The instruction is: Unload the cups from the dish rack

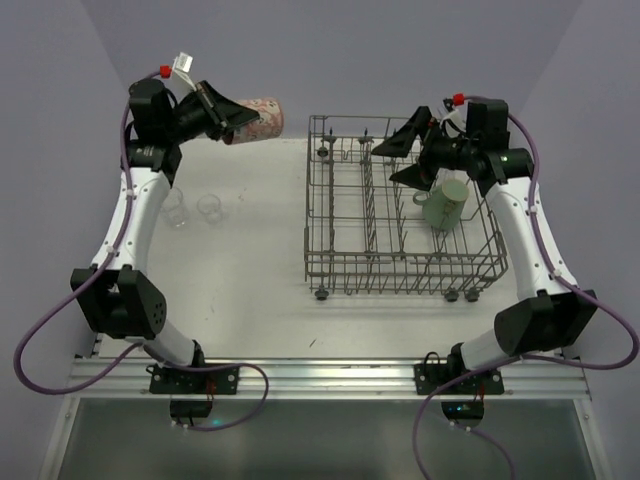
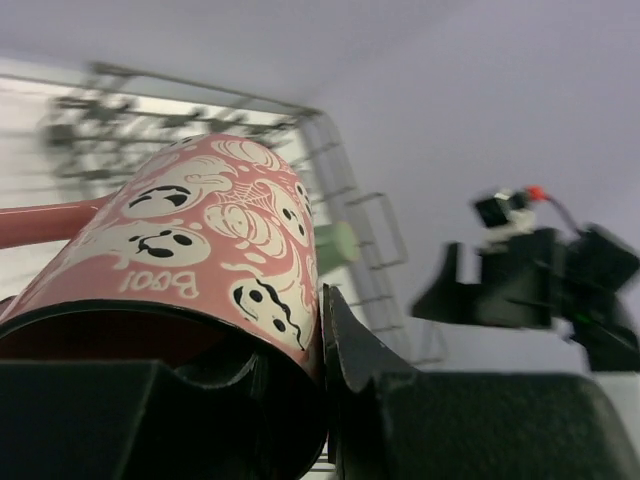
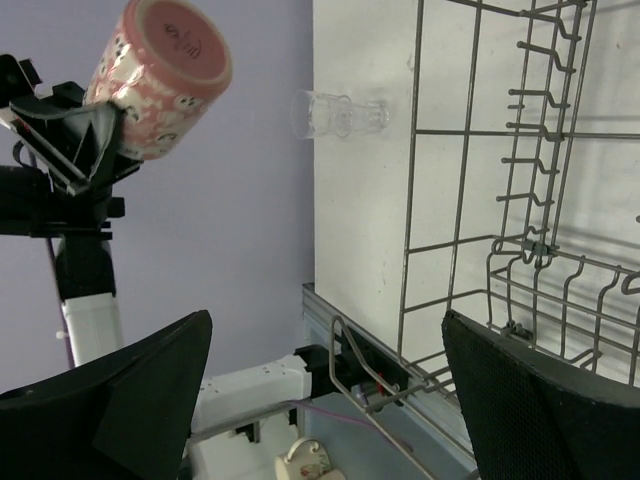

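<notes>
The pink cup (image 1: 258, 117) is out of the dish rack (image 1: 335, 262), carried sideways in my left tool (image 1: 228, 124).

The cup hangs over the far edge of the worktop (image 1: 250, 270), just left of the rack. My left tool is clenched on its rim, one finger inside the mouth and one outside, which I judge is why it rides horizontal with its base toward the rack. Two clear tumblers (image 1: 175, 208) stand upright on the worktop nearer me, so I take that patch as the set-down area. The mint mug (image 1: 445, 205) sits in the rack's right side. My right tool (image 1: 403, 160) hovers just beside it, jaws spread wide and gripping nothing, pointing away from it. On the pink cup I read "Boo!" among white ghosts, pumpkins and a web; the print on its base is too small to read.
</notes>
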{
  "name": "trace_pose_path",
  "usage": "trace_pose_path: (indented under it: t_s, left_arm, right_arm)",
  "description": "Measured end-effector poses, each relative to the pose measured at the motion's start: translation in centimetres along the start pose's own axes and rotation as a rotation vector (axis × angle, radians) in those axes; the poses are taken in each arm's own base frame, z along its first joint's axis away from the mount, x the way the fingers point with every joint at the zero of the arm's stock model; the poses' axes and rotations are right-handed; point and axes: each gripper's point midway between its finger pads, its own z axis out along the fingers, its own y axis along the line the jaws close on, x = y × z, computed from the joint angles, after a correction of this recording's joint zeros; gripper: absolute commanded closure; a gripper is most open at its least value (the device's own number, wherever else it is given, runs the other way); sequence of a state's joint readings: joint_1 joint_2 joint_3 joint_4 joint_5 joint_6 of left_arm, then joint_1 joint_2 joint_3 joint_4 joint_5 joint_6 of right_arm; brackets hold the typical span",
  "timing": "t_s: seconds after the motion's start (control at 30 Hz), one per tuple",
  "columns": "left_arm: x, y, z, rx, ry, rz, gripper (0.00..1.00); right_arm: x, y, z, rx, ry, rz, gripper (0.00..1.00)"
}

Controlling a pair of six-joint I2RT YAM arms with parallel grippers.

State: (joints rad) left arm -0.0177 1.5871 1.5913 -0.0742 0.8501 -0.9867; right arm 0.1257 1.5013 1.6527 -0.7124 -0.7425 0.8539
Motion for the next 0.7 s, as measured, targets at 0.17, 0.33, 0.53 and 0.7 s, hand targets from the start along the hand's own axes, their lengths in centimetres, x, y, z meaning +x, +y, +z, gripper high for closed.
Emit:
trace_pose_path:
  t_s: [0.17, 0.33, 0.53, 0.7]
  left_arm:
    - [0.5, 6.9, -3.1, -0.405, -0.037, 0.052, 1.00]
    - [5.7, 13.5, -8.6, -0.765, 0.068, 0.032, 1.00]
    - [10.6, 16.2, -13.7, -1.001, 0.160, 0.042, 1.00]
    - [13.7, 18.3, -16.8, -1.111, 0.203, 0.070, 1.00]
  right_arm:
    - [0.7, 0.3, 0.4, -0.004, 0.020, -0.006, 0.01]
    - [1.0, 0.1, 1.0, 0.000, 0.039, -0.003, 0.01]
    - [1.0, -0.5, 1.4, 0.030, 0.035, 0.003, 0.01]
    - [-0.4, -1.7, 1.1, 0.159, -0.024, -0.026, 0.01]
